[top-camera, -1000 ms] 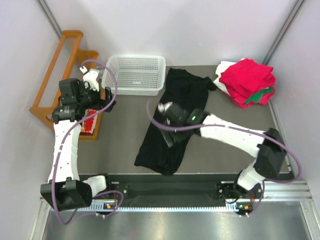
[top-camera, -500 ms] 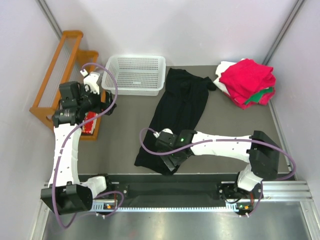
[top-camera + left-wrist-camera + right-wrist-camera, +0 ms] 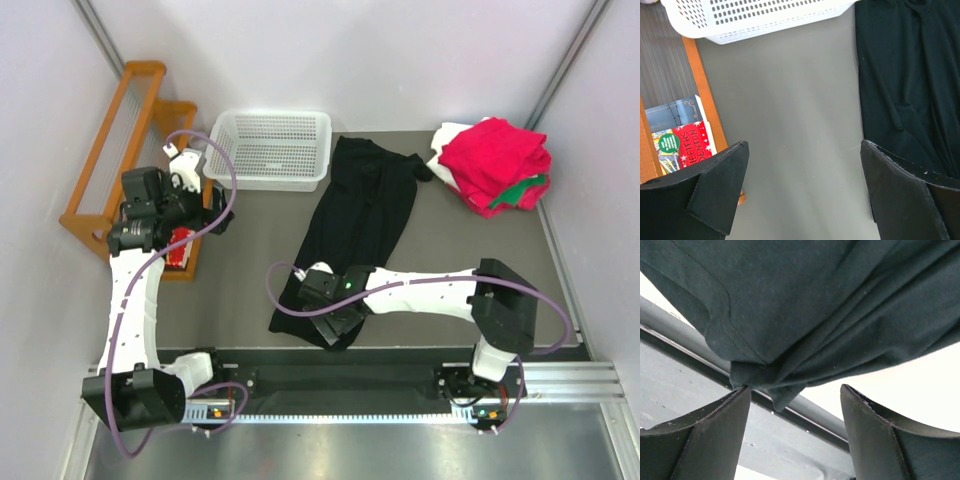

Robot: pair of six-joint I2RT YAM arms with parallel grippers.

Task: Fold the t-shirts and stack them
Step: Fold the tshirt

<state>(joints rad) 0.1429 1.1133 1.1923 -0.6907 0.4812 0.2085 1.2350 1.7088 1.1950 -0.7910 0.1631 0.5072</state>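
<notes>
- The black t-shirt (image 3: 365,205) is soft matte cloth, lying as a long crumpled strip slantwise down the middle of the grey desk (image 3: 240,270), from beside the basket to the near edge.
- Its near end is bunched; in the right wrist view a stitched hem and a folded corner hang over the grey metal rail (image 3: 790,440) at the desk's front.
- The right claw (image 3: 328,322) is low over that near end, fingers spread, with the bunched corner between them and not pinched.
- The left claw (image 3: 218,208) hovers released over bare desk, holding nothing, between the wooden rack (image 3: 145,70) and the black shirt.
- Folded shirts sit stacked in the far right corner: red (image 3: 495,150) on top, green (image 3: 530,188) showing at the side, white (image 3: 450,135) at the back.
- The white perforated plastic basket (image 3: 270,115) is rectangular and stands at the far edge, just left of the black shirt's far end.
- Open desk lies left of the shirt and between shirt and stack.
- A book (image 3: 682,142) in the rack has a red cover reading "IFFITHS" and "DENTON", partly cut off.
</notes>
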